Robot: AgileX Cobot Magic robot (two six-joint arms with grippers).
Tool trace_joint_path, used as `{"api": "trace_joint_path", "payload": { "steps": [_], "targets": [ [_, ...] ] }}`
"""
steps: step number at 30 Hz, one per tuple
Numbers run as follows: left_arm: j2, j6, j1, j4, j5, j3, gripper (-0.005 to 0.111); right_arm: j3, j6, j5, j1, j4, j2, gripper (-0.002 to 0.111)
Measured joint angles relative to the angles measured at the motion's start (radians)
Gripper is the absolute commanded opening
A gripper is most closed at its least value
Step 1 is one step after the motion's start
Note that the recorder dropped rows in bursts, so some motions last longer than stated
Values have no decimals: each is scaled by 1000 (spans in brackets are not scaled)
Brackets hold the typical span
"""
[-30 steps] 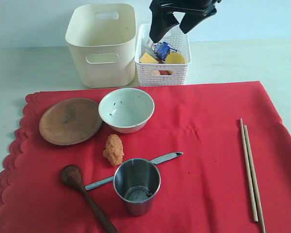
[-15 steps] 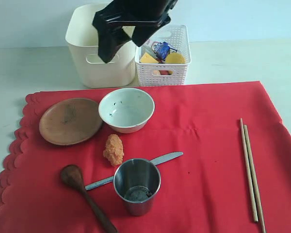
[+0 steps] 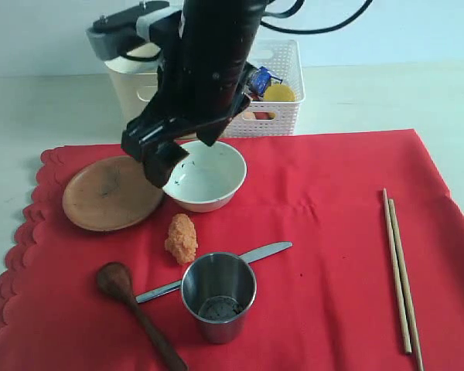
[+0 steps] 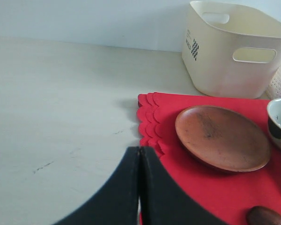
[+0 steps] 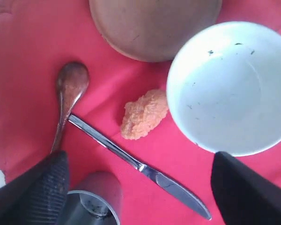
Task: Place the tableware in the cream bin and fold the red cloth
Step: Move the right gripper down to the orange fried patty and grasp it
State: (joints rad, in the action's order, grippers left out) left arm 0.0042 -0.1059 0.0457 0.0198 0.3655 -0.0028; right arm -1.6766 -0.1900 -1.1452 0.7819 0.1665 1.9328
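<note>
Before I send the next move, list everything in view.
red cloth: one, red, spread flat
plate: one, brown, cloth's scalloped side
bowl: one, white, beside plate
cup: one, steel, front centre
spoon: one, dark wood, beside cup
knife: one, metal, behind cup
chopsticks: pair, pale, cloth's right
food lump: one, orange, near bowl
bin: one, cream, behind plate
basket: one, white, beside bin
left gripper: one, black, shut by scalloped edge
right gripper: one, black, open above bowl
</note>
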Motion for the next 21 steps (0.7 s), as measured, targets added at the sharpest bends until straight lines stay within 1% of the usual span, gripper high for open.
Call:
{"api": "trace_joint_path", "payload": {
  "steps": [7, 13, 21],
  "targets": [
    [0, 0, 0, 0, 0, 0, 0, 117, 53, 105, 11, -27, -6, 78],
    [0, 0, 0, 0, 0, 0, 0, 185, 67, 189, 20, -11, -6, 78],
    [0, 0, 0, 0, 0, 0, 0, 202, 93, 215, 20, 2, -6, 78]
  ]
}}
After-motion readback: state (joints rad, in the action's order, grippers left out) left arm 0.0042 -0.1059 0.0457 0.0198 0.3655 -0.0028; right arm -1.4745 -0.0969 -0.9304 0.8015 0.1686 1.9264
